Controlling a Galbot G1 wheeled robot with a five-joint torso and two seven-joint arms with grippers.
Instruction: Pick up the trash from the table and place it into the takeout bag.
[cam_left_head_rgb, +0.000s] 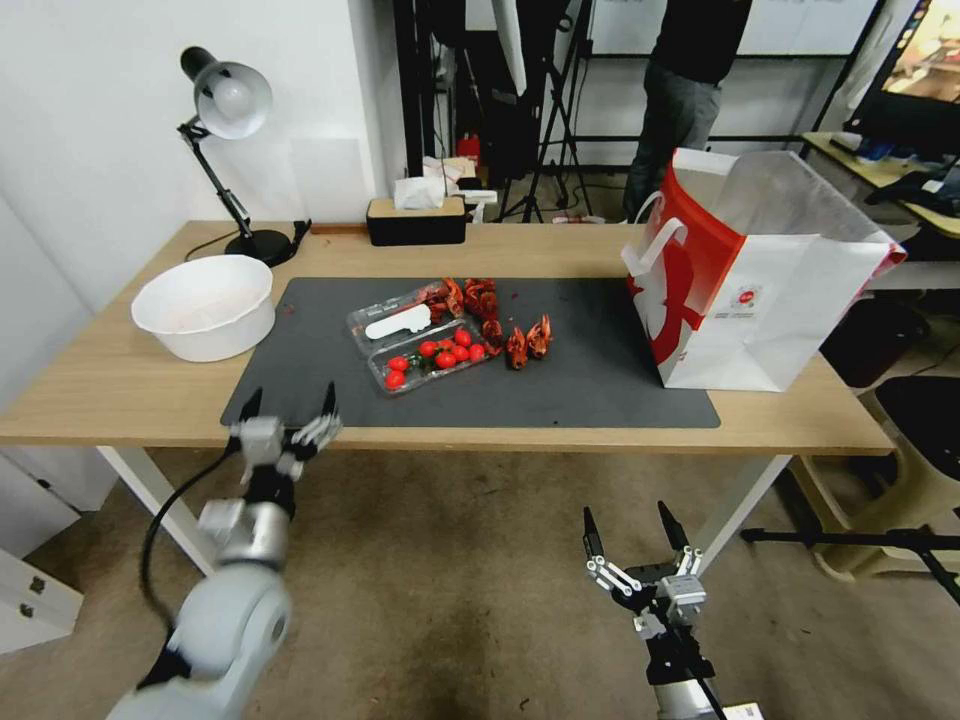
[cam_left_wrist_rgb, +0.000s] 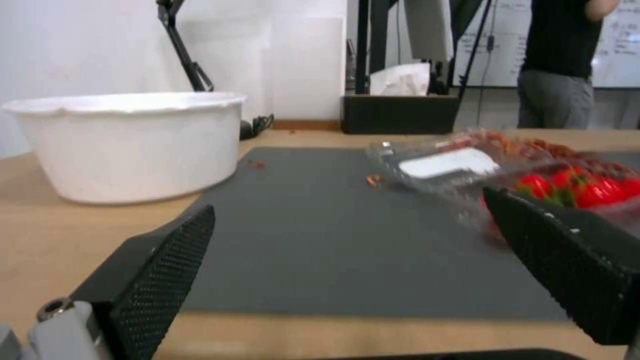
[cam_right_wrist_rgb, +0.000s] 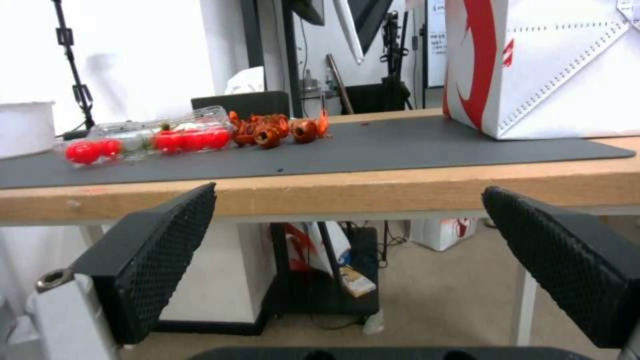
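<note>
Over the table's (cam_left_head_rgb: 120, 400) near edge, left gripper (cam_left_head_rgb: 288, 412) spread wide, empty; right gripper (cam_left_head_rgb: 637, 530) lower, likewise released.

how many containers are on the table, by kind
bowl: 1
bag: 1
clear box: 1
tissue box: 1
total: 4

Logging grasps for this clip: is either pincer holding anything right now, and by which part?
Nothing is held. The left pincer is open at the table's near edge; the right pincer is open below it.
</note>
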